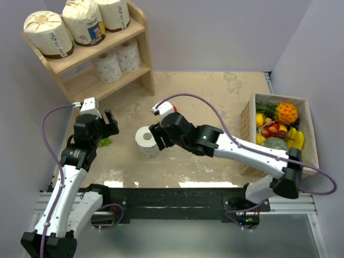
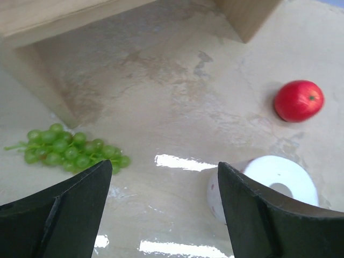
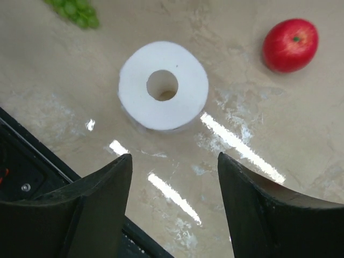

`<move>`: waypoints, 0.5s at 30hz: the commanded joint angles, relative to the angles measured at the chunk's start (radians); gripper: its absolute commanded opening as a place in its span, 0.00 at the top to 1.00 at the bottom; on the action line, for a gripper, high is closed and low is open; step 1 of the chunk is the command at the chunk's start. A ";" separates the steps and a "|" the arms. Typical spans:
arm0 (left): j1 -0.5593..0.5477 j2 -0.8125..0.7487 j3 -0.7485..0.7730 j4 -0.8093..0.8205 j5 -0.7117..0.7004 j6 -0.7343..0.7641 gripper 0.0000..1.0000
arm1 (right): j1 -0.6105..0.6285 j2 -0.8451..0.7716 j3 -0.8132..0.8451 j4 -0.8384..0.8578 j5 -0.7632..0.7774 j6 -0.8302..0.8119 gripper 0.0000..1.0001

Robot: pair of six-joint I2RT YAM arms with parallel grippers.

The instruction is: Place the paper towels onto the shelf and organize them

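Standing on end on the desk [image 1: 215, 102], just beyond the right pincer [image 3: 174, 158]: one bare white roll [image 1: 146, 141], long axis vertical, hollow core facing up. Left pincer [image 2: 164, 174] and right pincer both spread, gripping nothing.

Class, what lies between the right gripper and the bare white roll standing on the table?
Only bare, glossy tabletop. The right wrist view shows the right gripper open, apart from the roll.

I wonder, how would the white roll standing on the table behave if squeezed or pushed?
Standing on its flat end, the white roll would probably slide, not roll. Soft paper around a hollow core suggests it is light and may squash under a firm squeeze.
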 commanded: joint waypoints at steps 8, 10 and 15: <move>-0.177 0.176 0.177 -0.022 0.141 0.092 0.23 | 0.006 -0.472 -0.370 0.153 0.200 0.075 0.25; -0.251 0.212 0.196 -0.029 0.097 0.086 0.23 | 0.006 -0.514 -0.409 0.137 0.230 0.089 0.22; -0.539 0.373 0.289 -0.081 -0.082 0.062 0.23 | 0.004 -0.633 -0.459 0.117 0.287 0.110 0.20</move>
